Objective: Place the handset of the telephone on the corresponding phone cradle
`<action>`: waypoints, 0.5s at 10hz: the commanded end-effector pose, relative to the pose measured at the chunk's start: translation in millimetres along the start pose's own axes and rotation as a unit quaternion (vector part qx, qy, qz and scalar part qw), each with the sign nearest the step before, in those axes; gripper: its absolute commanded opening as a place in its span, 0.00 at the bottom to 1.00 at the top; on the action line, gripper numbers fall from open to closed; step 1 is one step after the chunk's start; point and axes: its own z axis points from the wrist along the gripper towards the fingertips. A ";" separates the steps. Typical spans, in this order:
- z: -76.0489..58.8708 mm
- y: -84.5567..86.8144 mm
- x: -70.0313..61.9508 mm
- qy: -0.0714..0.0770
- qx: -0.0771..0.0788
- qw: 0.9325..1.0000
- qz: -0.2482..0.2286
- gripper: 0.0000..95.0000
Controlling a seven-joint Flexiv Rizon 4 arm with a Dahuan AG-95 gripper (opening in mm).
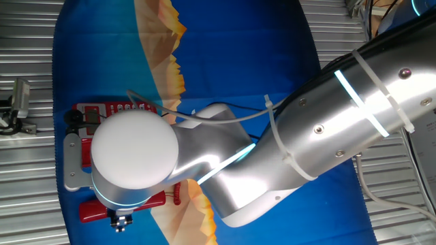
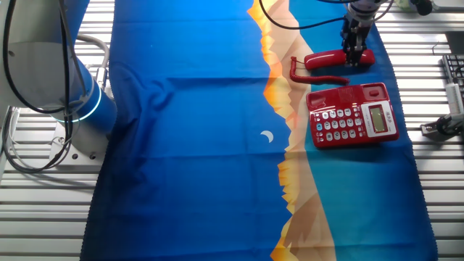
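Observation:
The red handset point(image 2: 330, 60) lies on the blue cloth just beyond the telephone point(image 2: 353, 116), its coiled cord point(image 2: 293, 69) at the left end. My gripper point(image 2: 354, 55) comes straight down on the handset's right half, with its fingers point(image 2: 350, 48) astride the bar and closed on it. The cradle point(image 2: 341, 94), the plain red strip along the base's far edge, is bare. In the one fixed view my wrist covers most of the phone. There both the handset's ends, the display, a button row point(image 1: 126, 107), part of the cord and a black finger point(image 1: 121, 219) against the handset's edge show.
The blue cloth point(image 2: 188, 145) with an orange mountain print covers the table. My arm's base point(image 2: 51, 65) stands at the left. A small clamp point(image 2: 442, 127) sits on the metal top to the right of the phone, and a bracket point(image 1: 17, 102) sits off the cloth.

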 end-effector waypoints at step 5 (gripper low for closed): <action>3.7 -0.9 1.1 -0.004 0.001 1.000 0.000 0.60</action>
